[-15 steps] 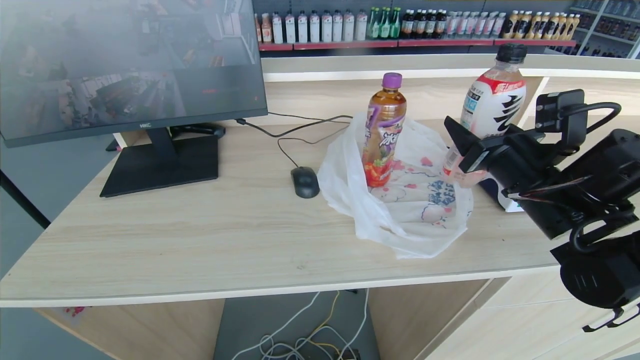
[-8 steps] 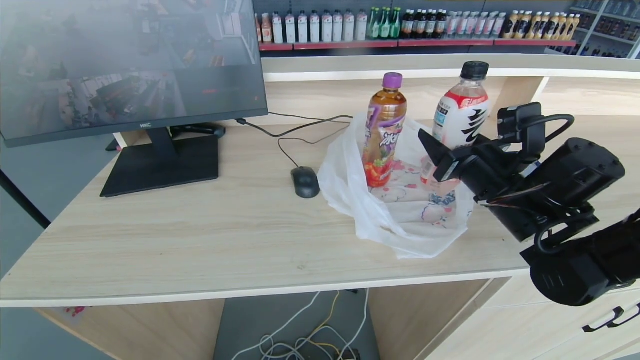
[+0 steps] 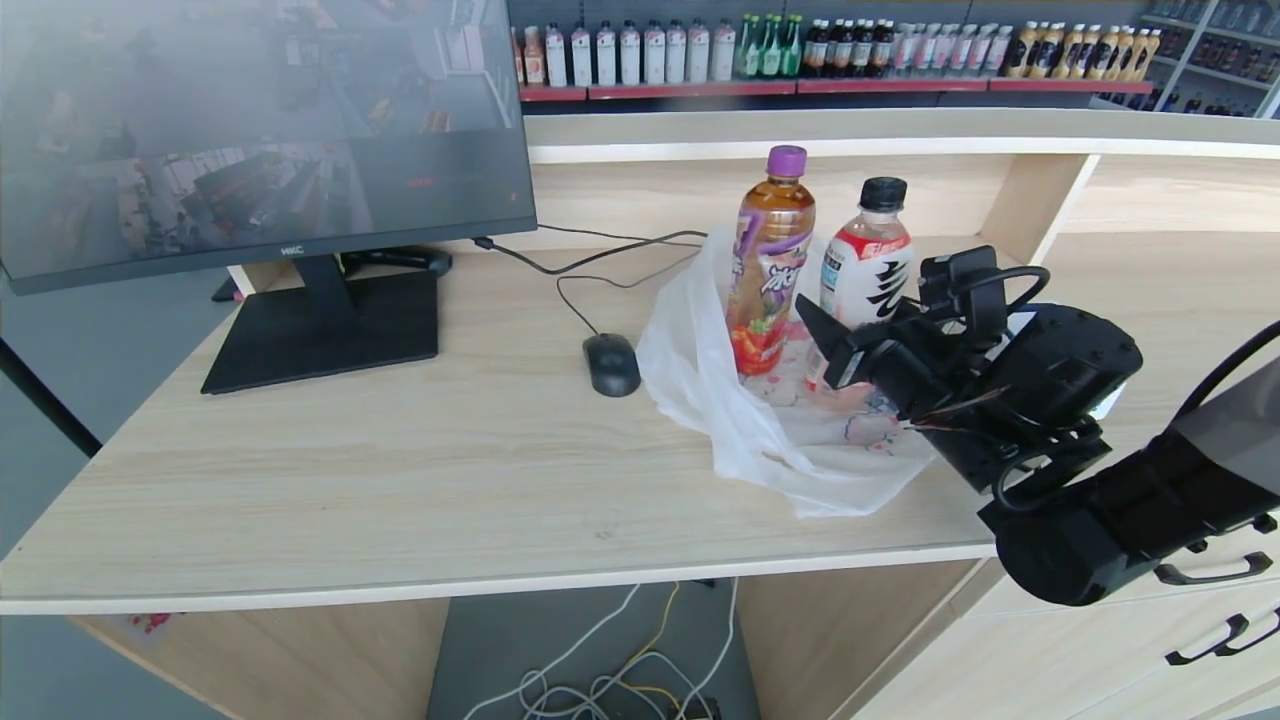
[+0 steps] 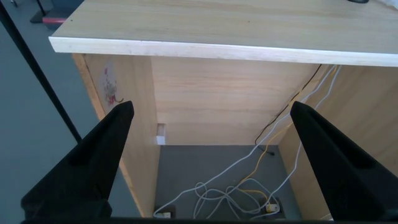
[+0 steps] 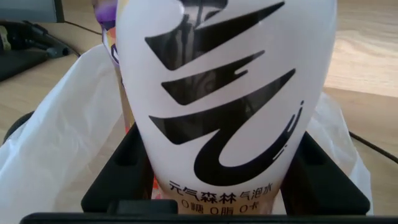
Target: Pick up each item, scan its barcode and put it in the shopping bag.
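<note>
The pale wood worktop [image 3: 400,480] carries a black mouse [image 3: 611,364] near its middle. Left of the mouse stands a monitor [image 3: 260,130] on a flat black base [image 3: 325,330]. Just right of the mouse lies a white plastic shopping bag [image 3: 760,440], crumpled and open at the top. Behind the mouse, thin black cables [image 3: 590,262] trail across the wood towards the raised back ledge.

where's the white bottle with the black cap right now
Head view, right side of the counter: the white bottle is upright in the right claw, over the shopping bag, just right of the purple-capped tea bottle.
</note>
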Tool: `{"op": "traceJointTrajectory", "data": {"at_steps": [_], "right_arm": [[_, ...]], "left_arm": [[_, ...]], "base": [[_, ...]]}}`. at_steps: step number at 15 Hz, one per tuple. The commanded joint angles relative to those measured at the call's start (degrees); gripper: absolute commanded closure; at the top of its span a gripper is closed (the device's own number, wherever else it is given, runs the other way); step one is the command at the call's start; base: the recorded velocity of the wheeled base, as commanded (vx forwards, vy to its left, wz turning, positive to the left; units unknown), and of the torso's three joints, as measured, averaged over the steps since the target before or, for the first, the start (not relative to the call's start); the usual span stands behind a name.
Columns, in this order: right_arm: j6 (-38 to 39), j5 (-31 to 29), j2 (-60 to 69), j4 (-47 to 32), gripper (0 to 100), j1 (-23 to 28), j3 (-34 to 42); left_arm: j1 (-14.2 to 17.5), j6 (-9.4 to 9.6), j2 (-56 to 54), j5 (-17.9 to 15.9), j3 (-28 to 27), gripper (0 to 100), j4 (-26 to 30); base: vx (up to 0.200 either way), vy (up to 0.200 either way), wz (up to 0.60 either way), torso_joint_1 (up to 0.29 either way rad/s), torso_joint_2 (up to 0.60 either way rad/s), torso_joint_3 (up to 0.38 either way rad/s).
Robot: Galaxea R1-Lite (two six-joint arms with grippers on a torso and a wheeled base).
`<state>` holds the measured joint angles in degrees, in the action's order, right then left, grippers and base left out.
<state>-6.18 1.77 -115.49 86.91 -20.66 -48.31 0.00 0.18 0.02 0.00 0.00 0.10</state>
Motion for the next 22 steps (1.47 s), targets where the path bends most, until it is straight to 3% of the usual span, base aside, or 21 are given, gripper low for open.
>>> {"op": "traceJointTrajectory", "data": {"at_steps": [1,19,20,22], "right_arm": [[0.47,-0.01,-1.49,-0.16,100,-0.08,-0.12],[0.82,-0.01,-1.93,-0.16,100,0.01,2.78],[0.91,-0.01,-1.75,-0.16,0,0.01,3.05],[0.91,-0.01,-1.14,-0.16,0,0.01,2.96]], "left_arm": [[0.00,-0.01,-0.02,0.00,0.00,0,-0.01],[0.00,-0.01,0.06,0.00,0.00,0,-0.01],[0.00,-0.01,-0.02,0.00,0.00,0,-0.01],[0.00,-0.01,-0.02,0.00,0.00,0,-0.01]], "base": [[0.000,0.000,0.00,0.000,0.00,0.000],[0.000,0.000,0.00,0.000,0.00,0.000],[0.000,0.000,0.00,0.000,0.00,0.000],[0.000,0.000,0.00,0.000,0.00,0.000]]}}
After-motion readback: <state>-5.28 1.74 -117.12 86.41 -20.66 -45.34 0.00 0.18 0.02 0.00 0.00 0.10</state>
